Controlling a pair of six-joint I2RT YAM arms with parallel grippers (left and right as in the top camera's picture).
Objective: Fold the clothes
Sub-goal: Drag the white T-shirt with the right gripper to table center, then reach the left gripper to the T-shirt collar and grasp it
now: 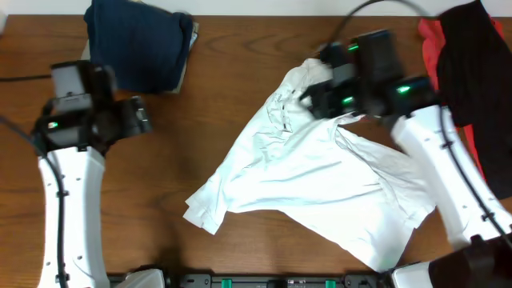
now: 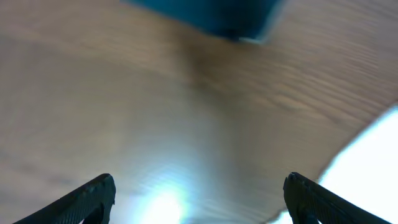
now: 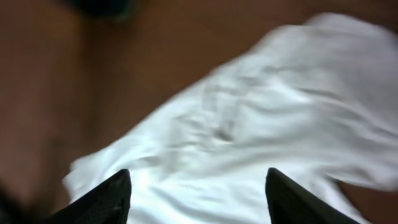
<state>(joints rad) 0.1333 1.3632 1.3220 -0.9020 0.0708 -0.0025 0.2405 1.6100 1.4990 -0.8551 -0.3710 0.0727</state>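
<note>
Wood-grain table [image 1: 200,120] fills the overhead view. At its left the left gripper [image 1: 138,116] hangs over bare wood, near a folded navy garment [image 1: 140,44] at the far edge. The left wrist view shows its jaws spread wide with nothing between them, and the white T-shirt [image 2: 373,162] only at the right edge.

The T-shirt [image 1: 312,184] lies crumpled mid-table, one corner trailing toward the near left. The right gripper [image 1: 308,96] sits over its upper, bunched part. Its wrist view shows the jaws released and straddling wrinkled cloth [image 3: 249,112].

Closing here would probably pinch several layers or a stray fold. A one-handed pull would then drag the heap rather than spread it, since the left arm is well apart. The right arm also runs just beside a red garment [image 1: 432,40] and a black garment [image 1: 476,56], and could sweep them.

Only the overhead gives the shirt's outline and the piles. Only the blurred wrist views show the jaw gaps.
</note>
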